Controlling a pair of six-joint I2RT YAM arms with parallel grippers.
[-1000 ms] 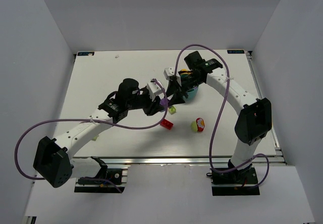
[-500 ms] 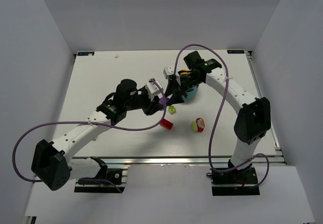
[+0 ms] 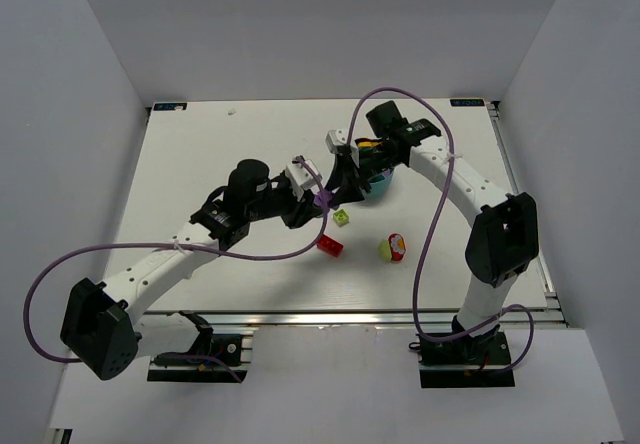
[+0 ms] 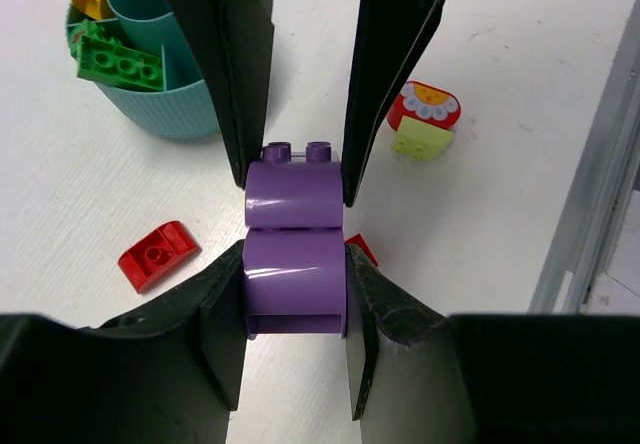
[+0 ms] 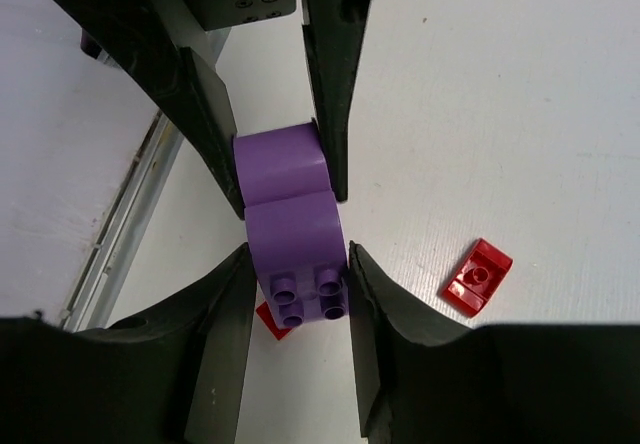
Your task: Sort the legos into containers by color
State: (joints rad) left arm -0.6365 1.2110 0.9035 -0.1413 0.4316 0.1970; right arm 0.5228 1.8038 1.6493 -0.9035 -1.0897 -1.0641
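**Both grippers on one purple piece**

My left gripper (image 4: 295,304) is clenched on one half of the purple lego stack (image 4: 295,234). The right gripper (image 5: 297,284) grasps the other half, its fingers facing mine. The teal bowl (image 4: 165,114) sits ahead-right of the left gripper, holding a green lego (image 4: 120,64). A red lego (image 4: 158,254) lies on the table below.

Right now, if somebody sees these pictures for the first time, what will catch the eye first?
First, the two joined purple bricks, held off the table between both arms: the left gripper and the right gripper each clamp one end. Next, the teal bowl close by, with a green brick inside, and a red brick lying loose on the table.
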